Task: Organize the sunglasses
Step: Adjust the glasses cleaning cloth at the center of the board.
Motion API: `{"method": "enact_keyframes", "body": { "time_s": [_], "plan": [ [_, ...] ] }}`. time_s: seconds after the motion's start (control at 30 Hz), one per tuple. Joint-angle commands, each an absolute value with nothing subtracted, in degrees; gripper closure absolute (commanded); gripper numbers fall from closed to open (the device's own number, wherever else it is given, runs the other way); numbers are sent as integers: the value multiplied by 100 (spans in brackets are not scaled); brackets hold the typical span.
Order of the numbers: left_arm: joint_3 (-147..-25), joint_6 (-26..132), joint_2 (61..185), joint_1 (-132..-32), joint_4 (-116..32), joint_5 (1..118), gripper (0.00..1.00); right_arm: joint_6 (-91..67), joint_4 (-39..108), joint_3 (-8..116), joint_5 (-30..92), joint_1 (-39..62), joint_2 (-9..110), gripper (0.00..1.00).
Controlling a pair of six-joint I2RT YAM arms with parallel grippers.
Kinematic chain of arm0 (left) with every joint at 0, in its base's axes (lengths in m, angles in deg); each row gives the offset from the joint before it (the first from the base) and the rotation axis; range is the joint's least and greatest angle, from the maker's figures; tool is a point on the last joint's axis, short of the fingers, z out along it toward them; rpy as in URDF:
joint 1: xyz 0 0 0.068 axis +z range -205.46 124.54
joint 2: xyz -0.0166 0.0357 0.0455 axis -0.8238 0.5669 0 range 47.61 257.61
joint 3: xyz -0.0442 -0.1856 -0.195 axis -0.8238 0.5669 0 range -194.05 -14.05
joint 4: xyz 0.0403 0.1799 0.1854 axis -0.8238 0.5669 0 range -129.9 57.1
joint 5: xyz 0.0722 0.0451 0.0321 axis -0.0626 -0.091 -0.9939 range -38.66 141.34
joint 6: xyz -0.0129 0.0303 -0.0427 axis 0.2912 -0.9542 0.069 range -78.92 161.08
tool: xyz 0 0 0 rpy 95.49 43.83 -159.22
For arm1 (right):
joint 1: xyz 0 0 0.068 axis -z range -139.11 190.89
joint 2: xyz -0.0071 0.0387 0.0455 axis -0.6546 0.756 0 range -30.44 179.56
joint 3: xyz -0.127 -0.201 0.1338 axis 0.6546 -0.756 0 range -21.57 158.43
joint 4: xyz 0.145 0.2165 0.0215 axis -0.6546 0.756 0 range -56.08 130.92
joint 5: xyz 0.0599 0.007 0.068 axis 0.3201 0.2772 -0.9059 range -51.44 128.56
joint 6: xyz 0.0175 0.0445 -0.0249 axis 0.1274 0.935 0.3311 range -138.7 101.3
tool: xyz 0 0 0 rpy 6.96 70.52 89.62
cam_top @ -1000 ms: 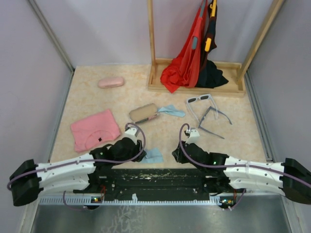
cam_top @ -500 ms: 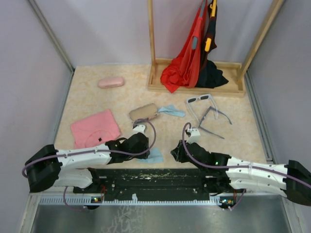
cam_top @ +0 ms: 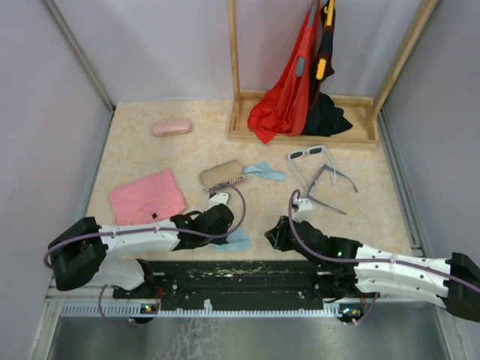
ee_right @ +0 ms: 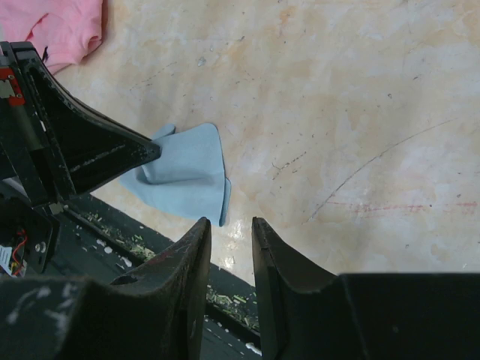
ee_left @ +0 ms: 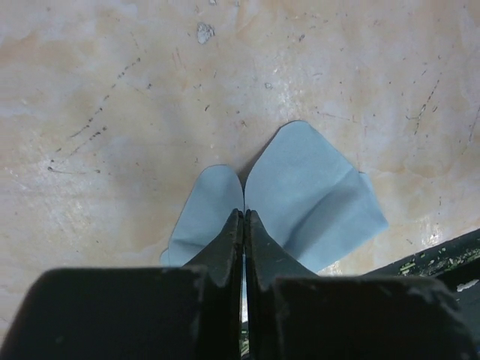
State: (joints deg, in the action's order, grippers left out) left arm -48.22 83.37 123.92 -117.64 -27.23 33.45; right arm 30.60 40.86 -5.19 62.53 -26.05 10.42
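The white-framed sunglasses (cam_top: 308, 154) with dark lenses lie on the table at the back right. The thin grey-framed glasses (cam_top: 331, 184) lie just in front of them. Neither gripper touches either pair. My left gripper (cam_top: 228, 233) is down at the near edge of the table, shut on a small light-blue cloth (ee_left: 315, 202). Its tips (ee_left: 244, 213) pinch the cloth's fold. It also shows in the right wrist view (ee_right: 152, 150). My right gripper (ee_right: 229, 222) hovers low just right of the cloth (ee_right: 187, 176), slightly open and empty; it also shows in the top view (cam_top: 273, 238).
A tan glasses case (cam_top: 221, 173) and a second blue cloth (cam_top: 264, 171) lie mid-table. A pink case (cam_top: 171, 127) lies at the back left, a pink folded garment (cam_top: 146, 199) at the left. A wooden rack (cam_top: 300, 136) with a red bag stands at the back. The black base plate (cam_top: 247, 274) borders the near edge.
My left arm has lowered slightly onto the near blue cloth and is now closed on it. My right arm has shifted only slightly.
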Motion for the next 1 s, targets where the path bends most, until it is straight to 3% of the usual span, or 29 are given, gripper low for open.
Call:
{"method": "enact_keyframes", "body": {
  "time_s": [0.0, 0.23, 0.43, 0.67, 0.7, 0.77, 0.83, 0.97],
  "plan": [
    [-5133, 8091, 12266, -11791, -2659, 3014, 99, 3118, 4096, -585, 6444, -2579, 751, 70],
    [-5897, 6941, 12529, -11794, -3299, 2928, 99, 3081, 4373, -562, 6676, -2578, 304, 71],
    [-6546, 5362, 13097, -11787, -4351, 3617, 99, 3003, 4598, -504, 6839, -2576, 35, 71],
    [-5126, 4528, 12449, -11731, -5556, 4071, 99, 2779, 4592, -513, 6767, -2579, -81, 70],
    [-4861, 4641, 12294, -11718, -5576, 4044, 97, 2720, 4555, -513, 6733, -2574, -60, 70],
    [-4289, 4998, 11960, -11701, -5563, 3951, 75, 2611, 4512, -488, 6672, -2579, -1, 70],
    [-3884, 5436, 11514, -11697, -5521, 3917, 60, 2562, 4417, -497, 6630, -2574, 72, 70],
    [-3361, 6011, 10467, -11698, -5226, 3890, 49, 2599, 4011, -644, 6566, -2579, 264, 69]
  ]
}}
